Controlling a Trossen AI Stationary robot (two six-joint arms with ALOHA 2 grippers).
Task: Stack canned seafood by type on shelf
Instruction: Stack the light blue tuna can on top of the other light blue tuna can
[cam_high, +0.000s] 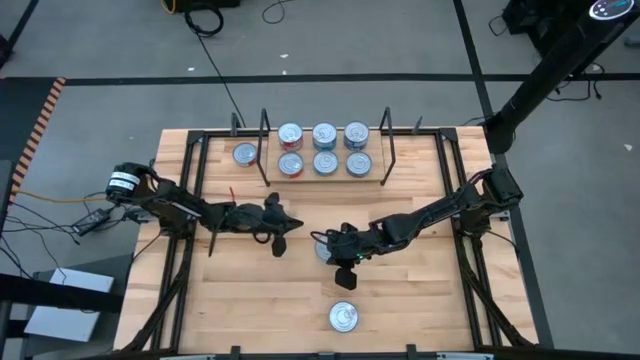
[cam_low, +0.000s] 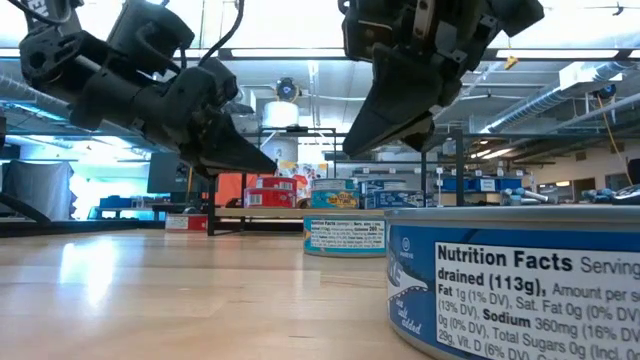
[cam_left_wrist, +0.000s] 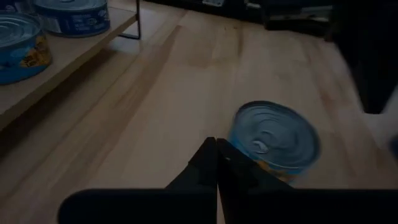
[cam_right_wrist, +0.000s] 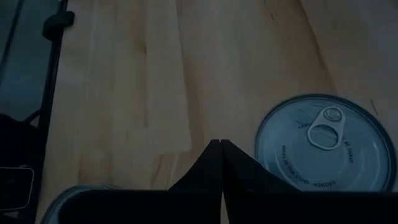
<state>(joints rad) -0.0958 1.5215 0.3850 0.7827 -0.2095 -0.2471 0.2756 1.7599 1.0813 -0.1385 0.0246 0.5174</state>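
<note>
— Table (cam_high: 420, 310) first: what fills the overhead frame?

— Light wood top with a black frame. Along its upper middle sits the shelf (cam_high: 325, 178), a narrow board between two black wire ends, carrying six tins (cam_high: 324, 149) in two rows of three. One more tin (cam_high: 245, 154) lies just left of the shelf's left end.

— And the arms?

— The left arm comes in from the left edge; the left gripper (cam_high: 281, 240) is at centre frame, fingers pressed together with nothing between them. Its wrist camera shows those fingers (cam_left_wrist: 214, 163) meeting in a point, a blue-labelled tin (cam_left_wrist: 277, 138) on the wood beyond them.

— The other one?

— The right gripper (cam_high: 346, 275) hangs just right of centre, fingers likewise closed and empty, with a tin (cam_high: 323, 247) partly hidden under it.

— Any other loose tins?

— One (cam_high: 343, 317) at lower centre, well apart from the shelf. In the level view it looms at lower right (cam_low: 520, 285), blue label showing nutrition text.
</note>
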